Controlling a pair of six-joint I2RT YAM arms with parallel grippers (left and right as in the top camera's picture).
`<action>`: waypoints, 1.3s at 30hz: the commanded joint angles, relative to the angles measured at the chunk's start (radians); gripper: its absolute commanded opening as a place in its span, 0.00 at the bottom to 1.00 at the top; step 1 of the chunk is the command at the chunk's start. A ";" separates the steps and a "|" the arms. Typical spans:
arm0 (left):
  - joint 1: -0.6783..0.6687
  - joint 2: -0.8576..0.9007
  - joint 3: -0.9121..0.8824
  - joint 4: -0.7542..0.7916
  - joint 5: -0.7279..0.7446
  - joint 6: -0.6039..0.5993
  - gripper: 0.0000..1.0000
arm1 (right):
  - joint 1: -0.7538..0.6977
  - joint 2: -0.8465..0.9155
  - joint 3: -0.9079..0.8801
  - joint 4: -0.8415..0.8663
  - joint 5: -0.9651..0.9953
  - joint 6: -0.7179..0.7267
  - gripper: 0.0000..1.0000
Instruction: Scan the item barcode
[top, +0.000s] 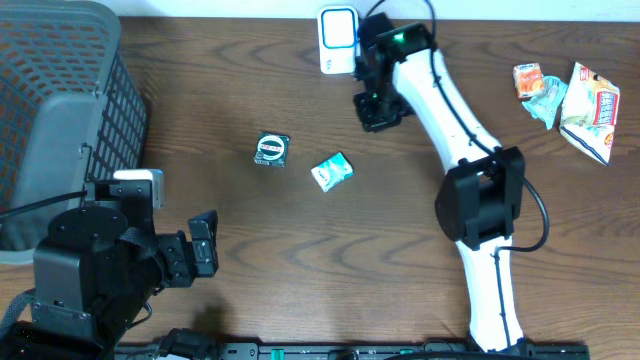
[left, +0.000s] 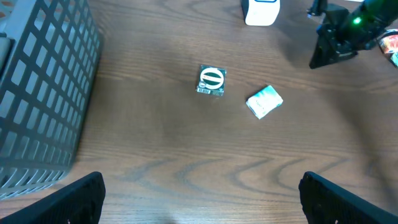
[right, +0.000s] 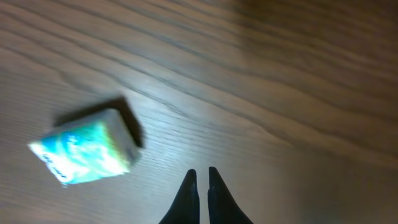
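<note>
Two small items lie mid-table: a dark packet with a round green-and-white label (top: 271, 150) (left: 212, 80) and a teal-and-white box (top: 331, 171) (left: 265, 101) (right: 84, 152). The white barcode scanner (top: 338, 40) (left: 260, 11) stands at the far edge. My right gripper (top: 378, 116) (right: 202, 177) hangs just right of the scanner and up-right of the teal box, shut with nothing between its fingers. My left gripper (top: 207, 245) (left: 202, 199) sits near the front left, wide open and empty, well short of both items.
A grey mesh basket (top: 60, 110) (left: 37, 93) fills the left side of the table. Several snack packets (top: 565, 95) lie at the far right. The right arm (top: 470, 170) stretches from the front edge towards the scanner.
</note>
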 joint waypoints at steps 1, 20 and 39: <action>0.003 -0.001 0.009 -0.001 -0.002 -0.013 0.97 | -0.018 0.016 0.000 -0.038 -0.008 0.020 0.01; 0.003 -0.001 0.009 -0.001 -0.002 -0.013 0.98 | 0.009 0.031 -0.060 -0.008 -0.169 0.080 0.01; 0.003 -0.001 0.009 -0.001 -0.002 -0.013 0.98 | 0.124 0.018 -0.243 -0.068 -0.274 0.019 0.01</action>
